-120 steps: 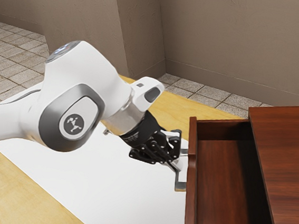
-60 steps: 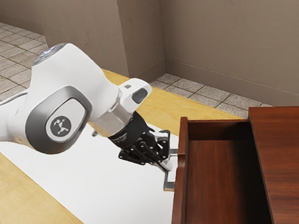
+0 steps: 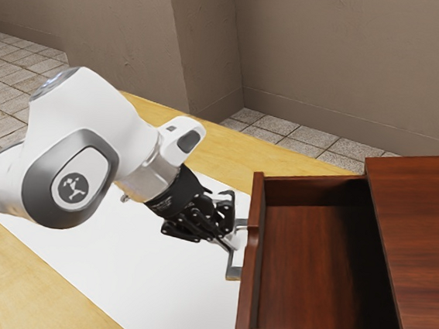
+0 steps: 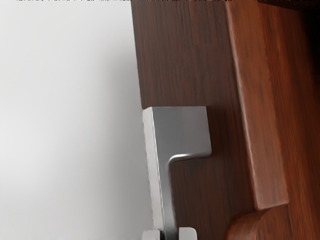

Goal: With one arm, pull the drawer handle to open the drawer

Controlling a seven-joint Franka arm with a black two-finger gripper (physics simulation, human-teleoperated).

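Observation:
A dark wooden cabinet (image 3: 423, 231) stands at the exterior view's right, and its drawer (image 3: 318, 267) is pulled well out toward the arm, showing an empty inside. A grey metal handle (image 3: 233, 263) sticks out from the drawer front (image 3: 251, 245). My black gripper (image 3: 231, 234) is shut on the upper part of that handle, reaching in from the exterior view's left. In the wrist view the handle (image 4: 172, 145) runs down along the wood drawer front (image 4: 195, 60), right under my hand.
A white mat (image 3: 116, 263) covers the light wooden tabletop (image 3: 5, 292) beneath my arm and in front of the drawer. Beige walls and a tiled floor lie behind the table.
The drawer has slid further out toward the exterior view's left, drawn along by my gripper on its handle. My arm has drawn back the same way.

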